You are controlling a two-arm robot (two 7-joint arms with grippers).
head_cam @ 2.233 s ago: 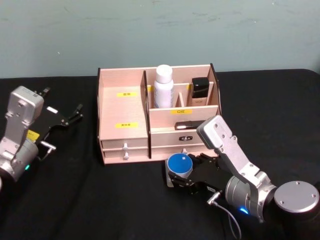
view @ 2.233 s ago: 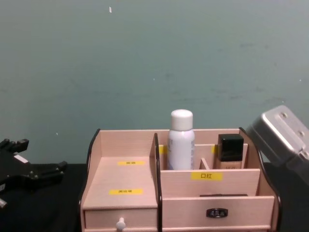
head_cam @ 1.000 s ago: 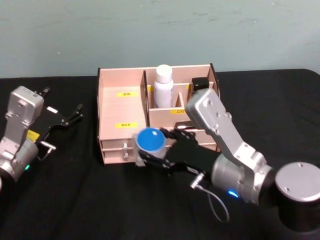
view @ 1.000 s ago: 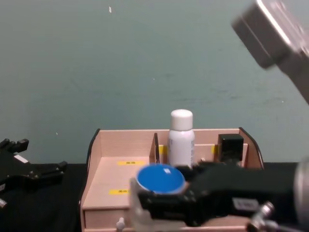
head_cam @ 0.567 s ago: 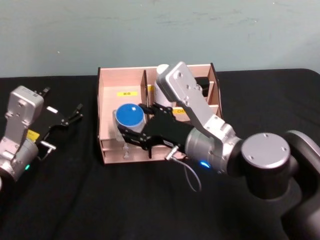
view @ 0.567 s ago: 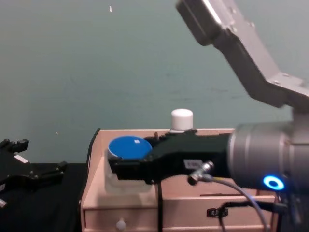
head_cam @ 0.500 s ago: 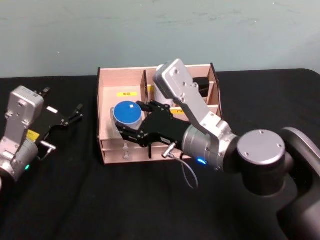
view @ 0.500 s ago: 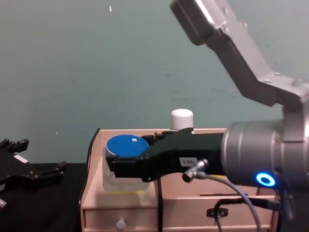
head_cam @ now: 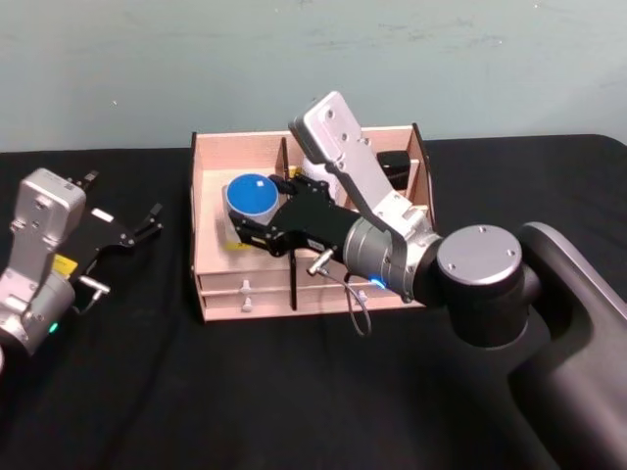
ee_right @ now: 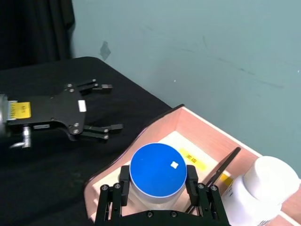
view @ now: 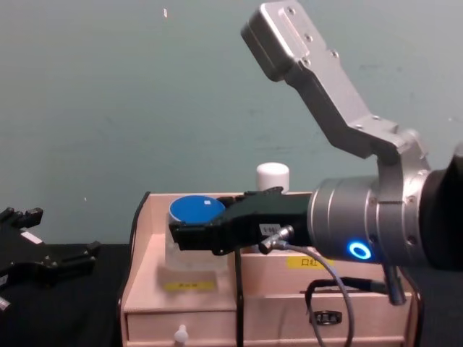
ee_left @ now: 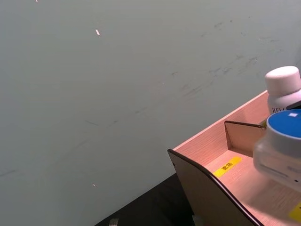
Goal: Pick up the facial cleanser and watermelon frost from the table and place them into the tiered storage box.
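1. Over the wide left compartment of the tiered storage box (head_cam: pixel 211 211), at about 10 o'clock from the box's middle in the head view, the watermelon frost (head_cam: pixel 251 199) is hanging in the right gripper (head_cam: pixel 257 227), whose black fingers (ee_right: pixel 123 181) are clamping the jar's clear wall on two opposite sides just below the blue lid.
2. Judging by its squat, wider-than-tall shape, the jar is probably handling as a light, rigid thing; the smooth frosted wall looks slippery, so the side hold under the lid rim seems the right place, and a gentle set-down seems wise.
3. Whether its base is touching the shelf yet I cannot tell; from the chest view it seems just above the yellow label (view: pixel 187 286).
4. At 3 o'clock from the jar, the facial cleanser (view: pixel 273 177) is standing upright in a rear compartment, close beside the gripper's body.
5. Well apart at 9 o'clock, above the black table (head_cam: pixel 147 392), the left gripper (head_cam: pixel 147 223) is hanging still with its fingers spread and holding nothing.
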